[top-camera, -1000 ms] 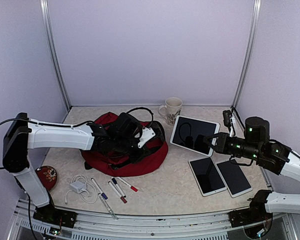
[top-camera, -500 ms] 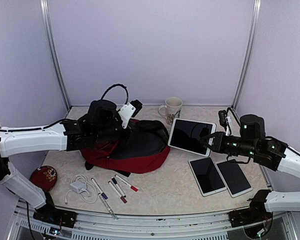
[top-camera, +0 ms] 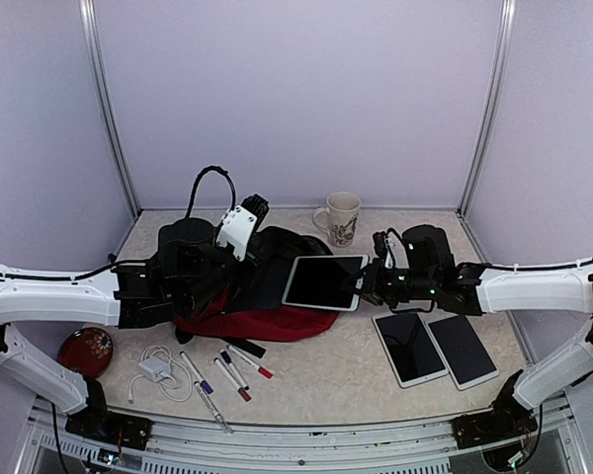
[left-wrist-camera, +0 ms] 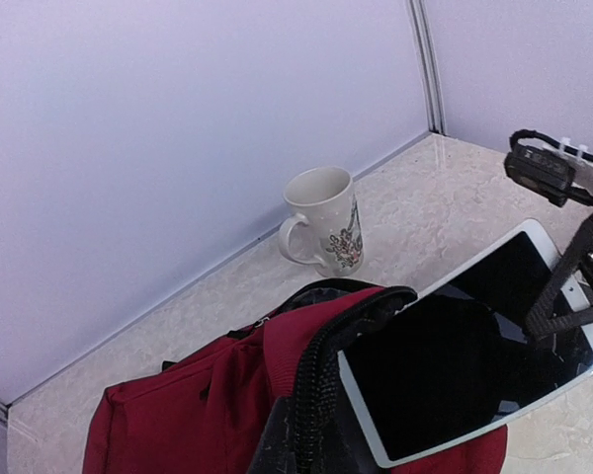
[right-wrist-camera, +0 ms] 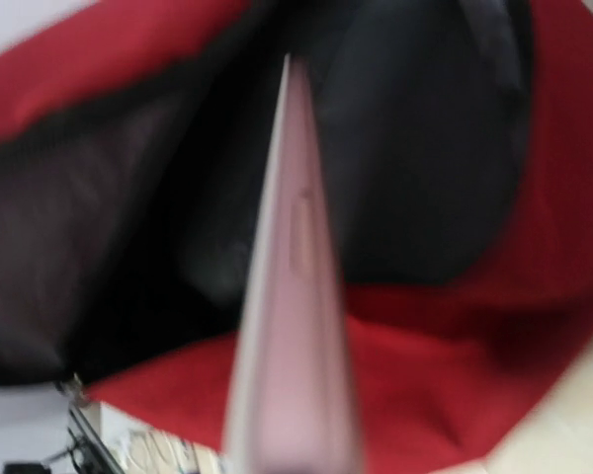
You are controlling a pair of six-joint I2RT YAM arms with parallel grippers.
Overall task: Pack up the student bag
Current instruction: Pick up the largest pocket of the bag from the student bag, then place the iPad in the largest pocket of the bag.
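Note:
The student bag (top-camera: 282, 322), dark red with a black zipper, lies left of centre with its mouth held open. My left gripper (top-camera: 247, 259) is shut on the bag's upper zipper edge (left-wrist-camera: 314, 385) and holds it raised. My right gripper (top-camera: 362, 285) is shut on a white-framed tablet (top-camera: 322, 282) by its right edge and holds it tilted at the bag's mouth. In the right wrist view the tablet (right-wrist-camera: 295, 296) is seen edge-on, pointing into the dark lining (right-wrist-camera: 168, 207). The left wrist view shows the tablet (left-wrist-camera: 474, 346) beside the raised edge.
A patterned mug (top-camera: 340, 217) stands behind the bag. Two more tablets (top-camera: 410, 346) (top-camera: 462, 349) lie flat at the right. Several pens (top-camera: 229, 371), a white charger with cable (top-camera: 156, 368) and a red round case (top-camera: 87, 348) lie at the front left.
My right arm has carried the tablet leftward from the table's right to the bag's mouth. My left gripper has lifted the bag's zipper edge up and back, opening the bag.

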